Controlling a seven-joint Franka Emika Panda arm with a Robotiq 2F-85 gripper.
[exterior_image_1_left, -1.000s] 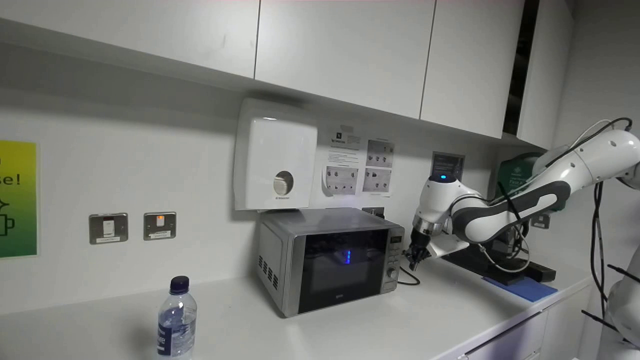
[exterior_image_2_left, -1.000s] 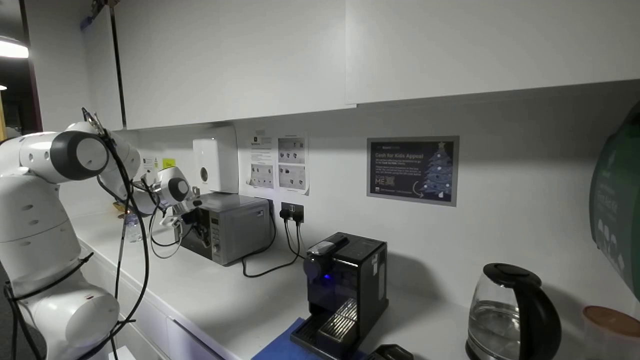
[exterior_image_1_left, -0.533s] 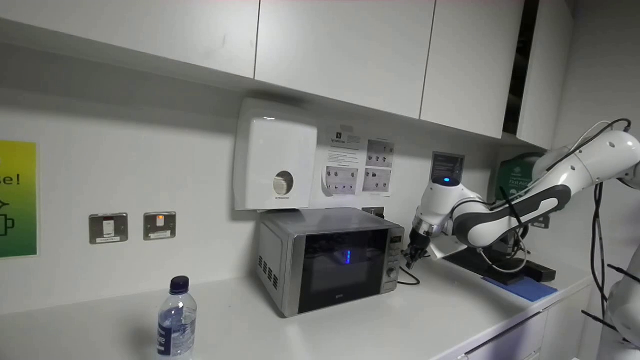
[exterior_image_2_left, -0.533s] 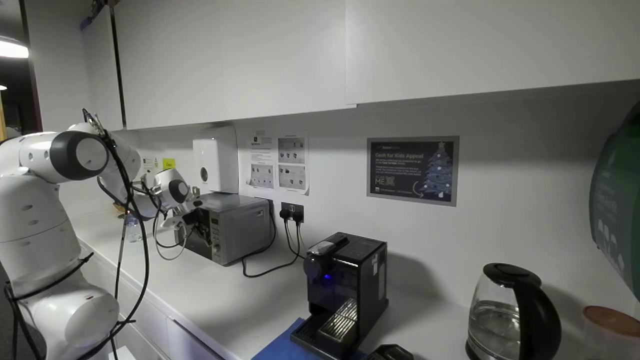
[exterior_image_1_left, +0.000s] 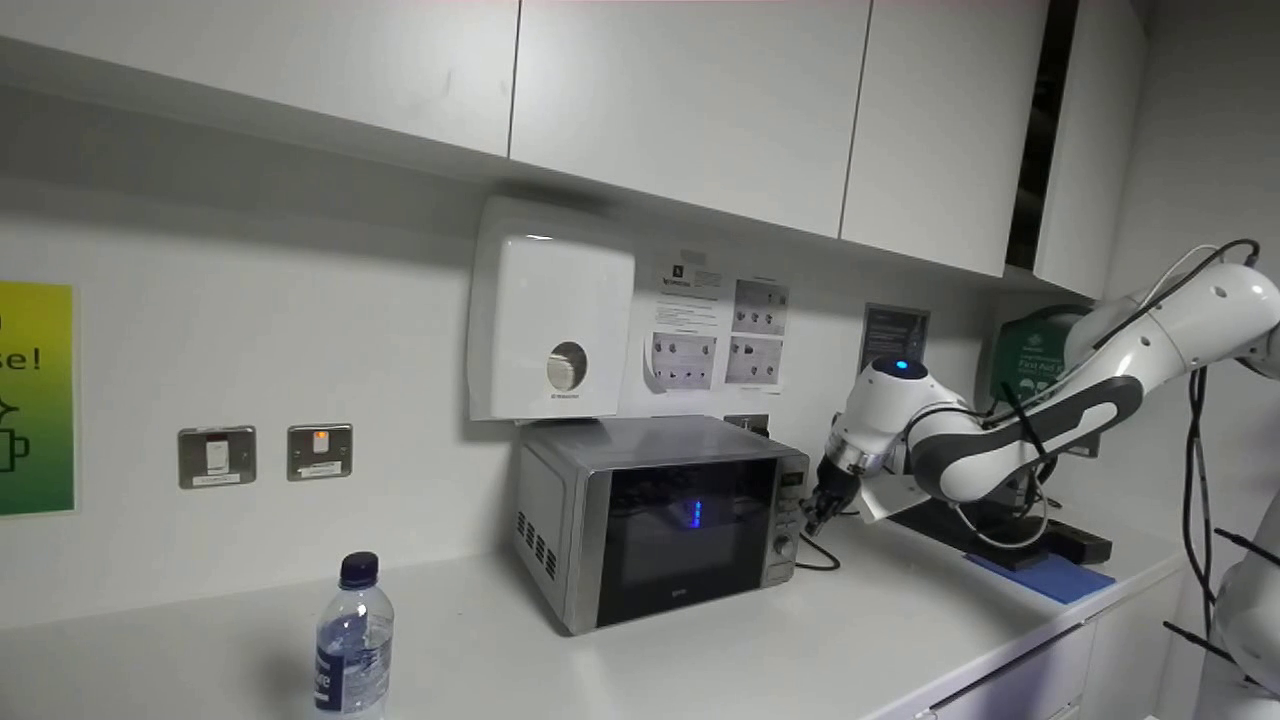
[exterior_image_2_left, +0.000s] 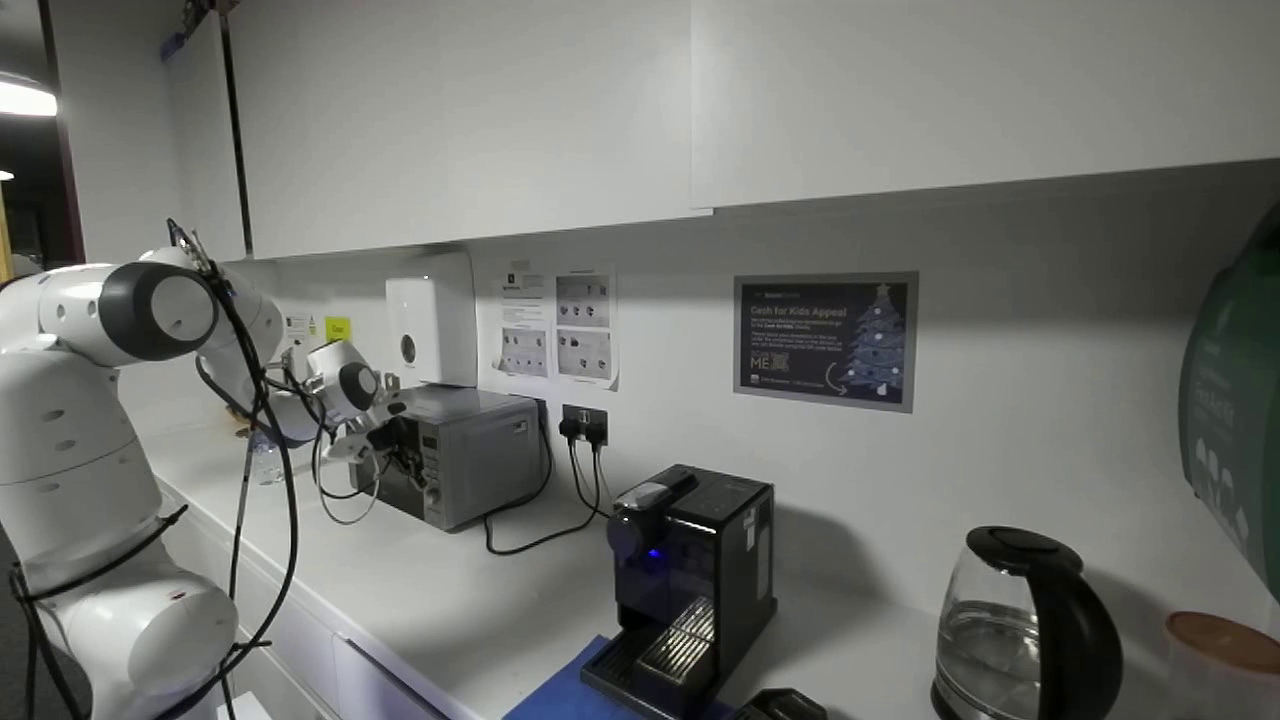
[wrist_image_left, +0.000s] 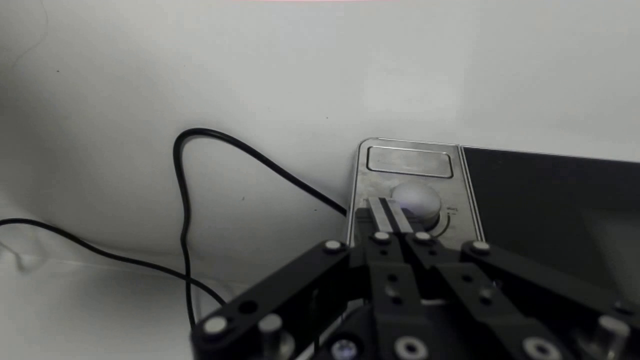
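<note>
My gripper (wrist_image_left: 391, 215) is shut with its two fingertips together and nothing between them. In the wrist view the tips lie in front of the control panel of a silver microwave (wrist_image_left: 409, 161), overlapping the lower left side of its round dial (wrist_image_left: 418, 197). I cannot tell whether the tips touch the panel. In an exterior view the gripper (exterior_image_1_left: 813, 522) points down and to the left beside the right end of the microwave (exterior_image_1_left: 655, 443), whose door is shut. The gripper (exterior_image_2_left: 412, 472) also shows at the front of the microwave (exterior_image_2_left: 490, 460).
A water bottle (exterior_image_1_left: 354, 640) stands on the white counter (exterior_image_1_left: 720, 655). A black power cable (wrist_image_left: 285, 172) loops beside the microwave. A coffee machine (exterior_image_2_left: 695, 570) and a glass kettle (exterior_image_2_left: 1000, 640) stand further along. A paper towel dispenser (exterior_image_1_left: 555, 310) hangs above the microwave, below wall cabinets (exterior_image_1_left: 690, 110).
The arm's wrist has tilted and shifted slightly, bringing the fingertips a little closer to the microwave's control panel. The hanging arm cable has swung a little. The microwave and other objects have not moved.
</note>
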